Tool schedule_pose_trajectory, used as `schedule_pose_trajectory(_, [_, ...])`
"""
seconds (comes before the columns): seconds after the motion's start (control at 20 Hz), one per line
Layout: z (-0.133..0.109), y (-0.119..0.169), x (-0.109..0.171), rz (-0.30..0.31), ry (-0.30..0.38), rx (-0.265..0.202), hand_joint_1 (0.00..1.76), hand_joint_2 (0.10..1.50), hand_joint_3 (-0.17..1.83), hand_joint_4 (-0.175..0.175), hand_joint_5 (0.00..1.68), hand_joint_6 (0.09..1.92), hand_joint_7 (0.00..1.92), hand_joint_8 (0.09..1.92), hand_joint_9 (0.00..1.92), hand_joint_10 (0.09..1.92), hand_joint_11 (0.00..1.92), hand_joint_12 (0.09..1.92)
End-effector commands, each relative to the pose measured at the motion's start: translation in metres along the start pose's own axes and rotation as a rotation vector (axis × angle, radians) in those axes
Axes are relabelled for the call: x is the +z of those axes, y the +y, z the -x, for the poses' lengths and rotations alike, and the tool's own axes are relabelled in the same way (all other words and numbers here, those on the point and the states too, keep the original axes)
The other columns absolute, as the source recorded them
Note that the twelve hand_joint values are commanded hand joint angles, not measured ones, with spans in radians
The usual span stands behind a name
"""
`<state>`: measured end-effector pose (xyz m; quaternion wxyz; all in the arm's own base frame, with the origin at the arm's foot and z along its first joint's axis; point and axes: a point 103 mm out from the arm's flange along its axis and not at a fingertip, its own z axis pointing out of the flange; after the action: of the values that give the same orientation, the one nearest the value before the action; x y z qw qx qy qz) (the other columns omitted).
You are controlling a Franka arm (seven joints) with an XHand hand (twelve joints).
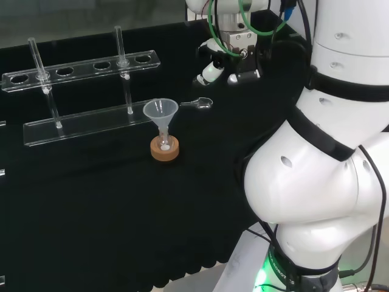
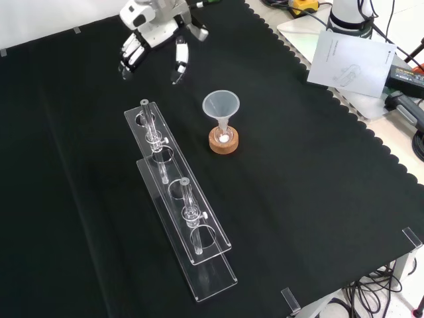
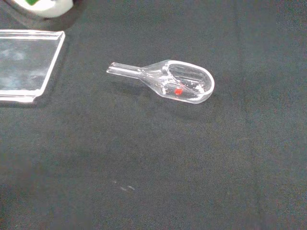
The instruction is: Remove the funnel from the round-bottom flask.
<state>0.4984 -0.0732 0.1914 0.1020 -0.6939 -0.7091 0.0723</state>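
While the hand (image 2: 154,34) hovers, fingers (image 2: 179,65) relaxed and holding nothing, the funnel (image 2: 220,105) sits well apart. Come down over its rim, pinch, lift straight up off the flask (image 2: 224,137).

Head behind; front opposite; wrist close.

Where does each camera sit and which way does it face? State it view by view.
Head view: behind and above the arm's base, over the white links, facing the funnel and the robot hand.
Front view: before the arm, looking down on the cloth; robot hand at the top.
Wrist view: at the wrist, facing a clear scoop on the cloth.
Head and front views share funnel, cork stand and tube rack.
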Motion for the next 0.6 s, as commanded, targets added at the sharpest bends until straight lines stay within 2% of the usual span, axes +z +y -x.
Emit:
schedule_pose_trajectory(0.05, [-0.018,-0.038,-0.018,0.010,-0.042,0.009,0.71,0.63,0.43,-0.003,0.33,0.09,0.17,0.63,0.43,0.64,0.31,1.32])
schedule_pose_trajectory(0.35, [-0.034,-0.070,-0.032,0.007,-0.047,0.017,0.69,0.63,0.43,-0.004,0.33,0.09,0.19,0.62,0.47,0.63,0.37,1.31])
schedule_pose_trajectory(0.6, [-0.055,-0.096,-0.038,-0.021,-0.055,0.018,0.65,0.62,0.42,-0.007,0.30,0.09,0.20,0.62,0.46,0.62,0.34,1.35])
